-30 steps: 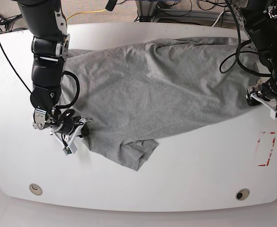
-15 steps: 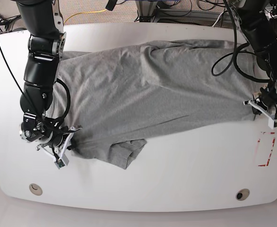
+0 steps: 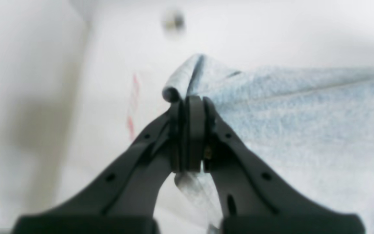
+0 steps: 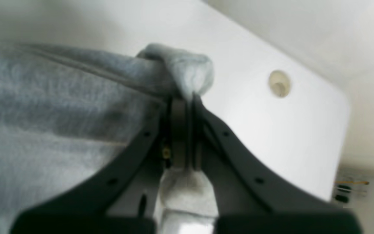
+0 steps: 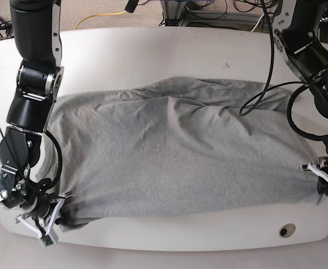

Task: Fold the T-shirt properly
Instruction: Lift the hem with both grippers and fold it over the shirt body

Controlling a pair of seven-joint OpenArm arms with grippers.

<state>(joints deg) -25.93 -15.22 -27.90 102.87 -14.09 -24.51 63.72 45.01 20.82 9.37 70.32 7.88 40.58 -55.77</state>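
The heather-grey T-shirt (image 5: pixel 175 157) lies spread wide across the white table (image 5: pixel 153 56), its lower edge held up off the table. My left gripper (image 5: pixel 322 189) is at the shirt's right front corner, shut on a bunched fold of cloth, as the left wrist view (image 3: pixel 188 100) shows close up. My right gripper (image 5: pixel 56 213) is at the left front corner, shut on a rolled edge of the shirt (image 4: pixel 180 68). No black lettering shows.
A round grommet hole (image 5: pixel 287 230) sits in the table near the front right edge; another shows in the right wrist view (image 4: pixel 279 84). A red tape mark (image 3: pixel 131 107) lies beside the left gripper. Cables (image 5: pixel 209 8) lie behind the table.
Both grippers have pulled the shirt toward the table's front edge and outward. The cloth's front edge is now held up off the table, and the folded-under sleeve at the front no longer shows.
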